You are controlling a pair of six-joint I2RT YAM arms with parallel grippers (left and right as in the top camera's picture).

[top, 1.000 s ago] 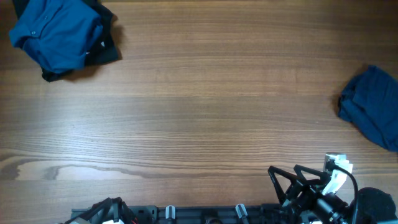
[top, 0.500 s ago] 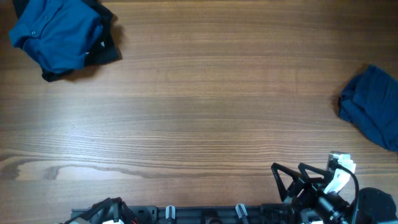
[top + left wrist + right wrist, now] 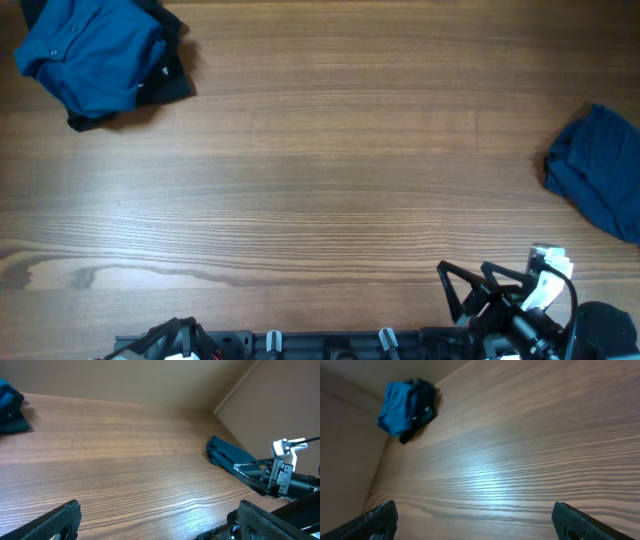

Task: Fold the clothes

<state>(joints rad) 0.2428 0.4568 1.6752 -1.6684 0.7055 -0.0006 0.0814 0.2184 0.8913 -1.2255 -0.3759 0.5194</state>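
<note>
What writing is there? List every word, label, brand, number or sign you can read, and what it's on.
None can be read.
Tiny white speck on the black fabric under the crumpled mid-blue shirt: too small to read.
Dark blue bundled garment, wooden table: no marks.

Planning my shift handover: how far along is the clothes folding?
Nothing looks folded yet. The mid-blue garment lies bunched at the far left corner of the table, the darker blue garment crumpled at the right edge. Nothing is in hand: the left gripper and right gripper are both open and empty near the base. Both pieces remain to fold.
</note>
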